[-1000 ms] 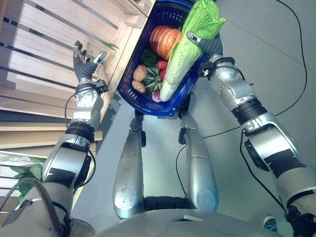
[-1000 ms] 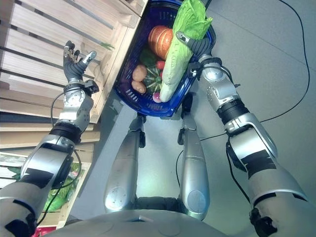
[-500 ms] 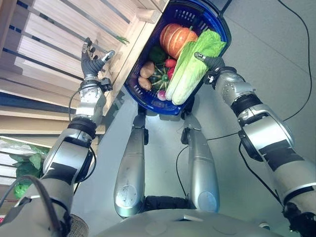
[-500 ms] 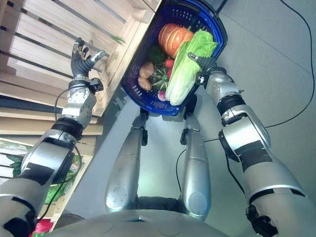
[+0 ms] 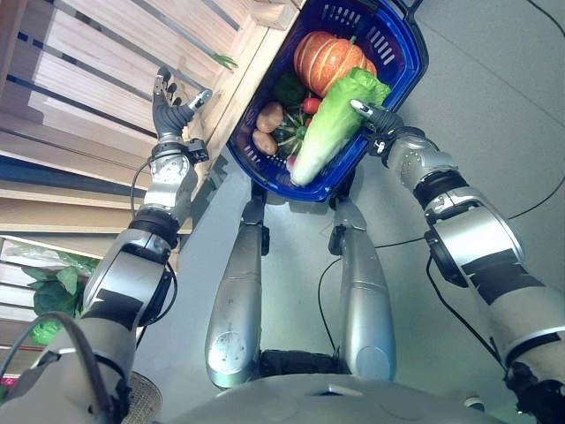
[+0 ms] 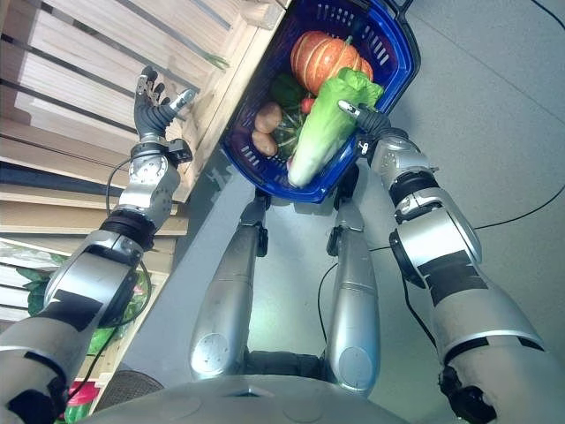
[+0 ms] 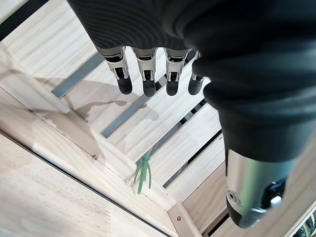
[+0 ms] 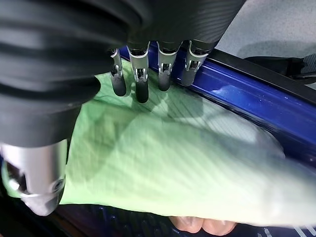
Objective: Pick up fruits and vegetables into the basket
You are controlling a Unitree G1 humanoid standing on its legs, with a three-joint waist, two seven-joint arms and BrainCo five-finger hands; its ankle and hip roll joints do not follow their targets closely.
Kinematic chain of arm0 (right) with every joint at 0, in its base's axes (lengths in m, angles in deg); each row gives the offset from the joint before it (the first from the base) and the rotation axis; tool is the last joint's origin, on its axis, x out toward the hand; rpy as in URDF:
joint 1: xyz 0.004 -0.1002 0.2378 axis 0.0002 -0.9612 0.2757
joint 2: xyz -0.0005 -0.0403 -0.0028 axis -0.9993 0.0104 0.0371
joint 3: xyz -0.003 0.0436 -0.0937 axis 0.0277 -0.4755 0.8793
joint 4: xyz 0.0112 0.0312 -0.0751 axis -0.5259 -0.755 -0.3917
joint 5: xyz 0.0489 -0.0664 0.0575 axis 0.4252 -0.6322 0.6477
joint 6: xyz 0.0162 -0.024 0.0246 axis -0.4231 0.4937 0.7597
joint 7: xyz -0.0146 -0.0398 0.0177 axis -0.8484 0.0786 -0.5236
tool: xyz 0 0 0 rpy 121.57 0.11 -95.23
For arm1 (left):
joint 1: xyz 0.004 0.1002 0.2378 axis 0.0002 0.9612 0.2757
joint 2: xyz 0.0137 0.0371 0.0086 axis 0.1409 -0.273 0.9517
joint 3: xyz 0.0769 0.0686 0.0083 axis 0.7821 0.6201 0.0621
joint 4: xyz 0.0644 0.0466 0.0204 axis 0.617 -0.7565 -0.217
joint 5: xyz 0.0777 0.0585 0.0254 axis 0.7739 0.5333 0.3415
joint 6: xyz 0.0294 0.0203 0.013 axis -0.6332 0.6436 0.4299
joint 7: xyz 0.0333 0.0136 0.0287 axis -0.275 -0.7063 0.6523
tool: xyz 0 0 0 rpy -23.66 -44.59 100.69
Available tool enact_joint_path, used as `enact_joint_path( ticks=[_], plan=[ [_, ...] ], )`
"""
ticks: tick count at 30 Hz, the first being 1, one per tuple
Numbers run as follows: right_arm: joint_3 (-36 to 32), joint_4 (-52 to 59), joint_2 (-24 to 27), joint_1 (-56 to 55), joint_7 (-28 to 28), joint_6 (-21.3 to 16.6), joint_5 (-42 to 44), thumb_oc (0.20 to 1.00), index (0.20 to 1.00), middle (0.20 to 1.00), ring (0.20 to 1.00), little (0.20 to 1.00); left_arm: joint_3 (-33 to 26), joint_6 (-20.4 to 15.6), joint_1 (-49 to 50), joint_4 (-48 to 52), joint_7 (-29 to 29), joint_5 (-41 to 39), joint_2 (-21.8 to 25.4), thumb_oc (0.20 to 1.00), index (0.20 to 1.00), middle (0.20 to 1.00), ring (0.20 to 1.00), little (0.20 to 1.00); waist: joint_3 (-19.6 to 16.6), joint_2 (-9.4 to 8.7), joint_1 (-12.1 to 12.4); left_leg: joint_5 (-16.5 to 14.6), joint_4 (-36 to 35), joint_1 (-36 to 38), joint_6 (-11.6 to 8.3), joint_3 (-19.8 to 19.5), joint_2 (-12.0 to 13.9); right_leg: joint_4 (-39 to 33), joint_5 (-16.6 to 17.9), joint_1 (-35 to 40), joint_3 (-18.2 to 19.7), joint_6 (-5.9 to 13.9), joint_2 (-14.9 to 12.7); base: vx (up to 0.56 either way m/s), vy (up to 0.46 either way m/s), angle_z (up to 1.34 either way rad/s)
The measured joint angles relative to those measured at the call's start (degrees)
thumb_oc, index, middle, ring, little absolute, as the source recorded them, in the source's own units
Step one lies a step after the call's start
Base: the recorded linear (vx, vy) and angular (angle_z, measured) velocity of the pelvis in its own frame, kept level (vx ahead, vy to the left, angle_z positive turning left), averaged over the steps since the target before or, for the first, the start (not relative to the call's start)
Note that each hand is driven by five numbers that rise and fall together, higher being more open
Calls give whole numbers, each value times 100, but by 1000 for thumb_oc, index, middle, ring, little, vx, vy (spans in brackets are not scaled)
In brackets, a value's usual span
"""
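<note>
A blue basket stands on the grey floor beside a wooden shelf. It holds an orange pumpkin, two potatoes, a dark green squash and a red tomato. A long pale green cabbage lies slanted across them, its white end on the near rim. My right hand hovers at the cabbage's leafy end; the right wrist view shows its fingers straight over the cabbage, open. My left hand is raised over the shelf slats, open and empty.
The slatted wooden shelf runs along the left, with a small green stem lying on a slat. Leafy greens lie in a lower shelf at the left edge. Grey floor spreads to the right of the basket.
The cabbage went from being held above the basket's right rim to lying inside it. My right hand followed it down and its fingers straightened. The view shifted a little.
</note>
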Motion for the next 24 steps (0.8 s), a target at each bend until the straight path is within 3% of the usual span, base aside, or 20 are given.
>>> enact_joint_path(
  ticks=[12,20,24],
  plan=[
    [5,-2,0,19,-2,-97,-318,1000,1000,1000,1000,1000,4,0,7,16,91,21,-48,1000,1000,1000,1000,1000,1,2,2,26,0,22,32,0,-5,3,2,21,5,-1,0,0,0,0],
    [71,270,38,-239,-322,-773,-994,1000,1000,1000,1000,1000,2,16,294,27,104,368,8,1000,1000,1000,1000,1000,2,5,-11,-3,-59,491,34,8,-4,-129,8,518,1,9,4,-36,25,0],
    [69,841,138,-864,-567,-1160,-1322,1000,1000,1000,1000,1000,-9,107,816,38,-11,738,99,1000,1000,1000,1000,1000,4,8,-46,13,-388,1173,51,53,-4,-523,67,1209,2,44,8,-18,46,-3]
  ],
)
